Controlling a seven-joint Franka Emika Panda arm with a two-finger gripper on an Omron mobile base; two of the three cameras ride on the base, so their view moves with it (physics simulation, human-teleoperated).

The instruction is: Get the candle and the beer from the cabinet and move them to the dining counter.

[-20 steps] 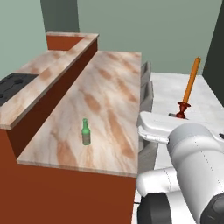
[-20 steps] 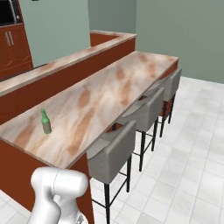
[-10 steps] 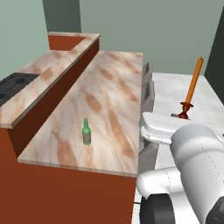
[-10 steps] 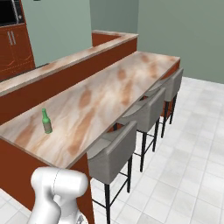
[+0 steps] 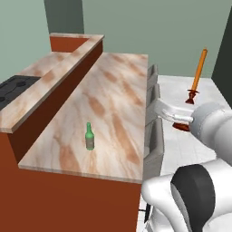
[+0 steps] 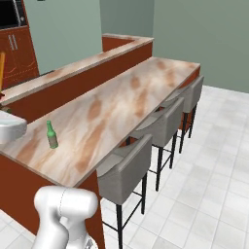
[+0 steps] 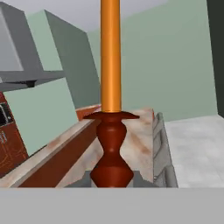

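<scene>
1. Gripper clamped on the candle, jaws pinching the dark red-brown holder base; orange taper stands upright above the hand.
2. Candle carried in the air in front of the dining counter's near short end, not touching the slab.
3. Beer upright on the dining counter, near its closest end, well apart from the candle.
4. Grey stools tucked along the dining counter's open side.
5. Raised ledge runs along the dining counter's other long side.
6. Black cooktop sits beyond the ledge from the dining counter.
</scene>
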